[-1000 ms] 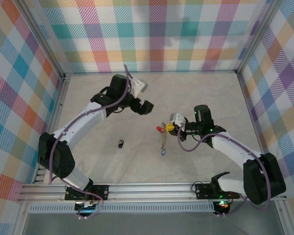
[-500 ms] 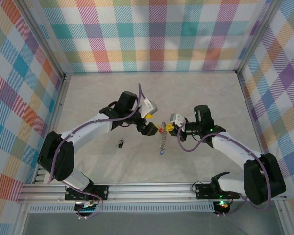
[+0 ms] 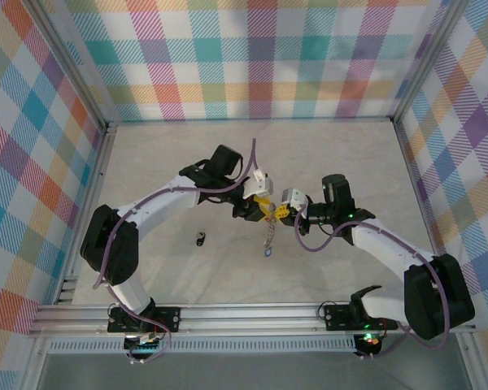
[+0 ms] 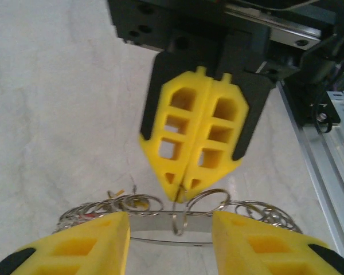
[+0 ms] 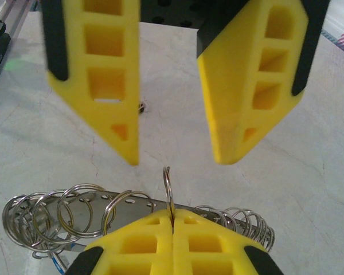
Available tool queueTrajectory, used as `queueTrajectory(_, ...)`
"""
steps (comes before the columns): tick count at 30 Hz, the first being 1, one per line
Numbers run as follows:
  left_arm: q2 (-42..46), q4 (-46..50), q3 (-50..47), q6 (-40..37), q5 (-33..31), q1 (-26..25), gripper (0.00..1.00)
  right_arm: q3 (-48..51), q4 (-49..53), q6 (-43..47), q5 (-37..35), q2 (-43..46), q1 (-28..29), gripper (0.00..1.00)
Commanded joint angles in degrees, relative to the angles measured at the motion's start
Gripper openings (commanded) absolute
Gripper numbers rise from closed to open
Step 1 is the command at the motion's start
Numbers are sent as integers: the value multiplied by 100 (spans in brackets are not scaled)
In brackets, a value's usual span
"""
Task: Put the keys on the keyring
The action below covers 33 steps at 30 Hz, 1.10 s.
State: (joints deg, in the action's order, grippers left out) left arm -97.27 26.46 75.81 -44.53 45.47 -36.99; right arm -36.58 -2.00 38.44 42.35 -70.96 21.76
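Note:
The keyring is a flat silver strip with holes that carries several split rings. It hangs above the table's middle with a fine chain and a blue-tagged key below it. My right gripper is shut on one upright split ring. My left gripper faces it tip to tip and is open. Its fingers stand apart on either side of that ring without touching it. A black-tagged key lies alone on the table to the left.
Plaid walls close in the pale marbled tabletop on three sides. An aluminium rail with both arm bases runs along the near edge. The two grippers meet almost nose to nose.
My left arm has swung from the back left over to the keyring, and its jaws have narrowed around the held split ring. The right arm and the keyring have stayed still.

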Motion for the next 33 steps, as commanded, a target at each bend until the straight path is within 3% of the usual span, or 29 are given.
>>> queueTrajectory(1,-59,268,153,-288,221,-86,42,-188,-63,120,304,29,-19,0)
queueTrajectory(5,-50,313,185,-302,149,-97,42,-187,-72,103,275,12,-14,0)
queueTrajectory(10,-132,370,254,-271,-41,-141,29,-175,-99,85,307,37,-14,0)
queueTrajectory(18,-185,351,277,-317,-173,-229,27,-150,-246,15,366,-6,-14,0)
queueTrajectory(33,-189,319,282,-467,-377,-366,1,-148,-222,6,426,-9,-14,0)
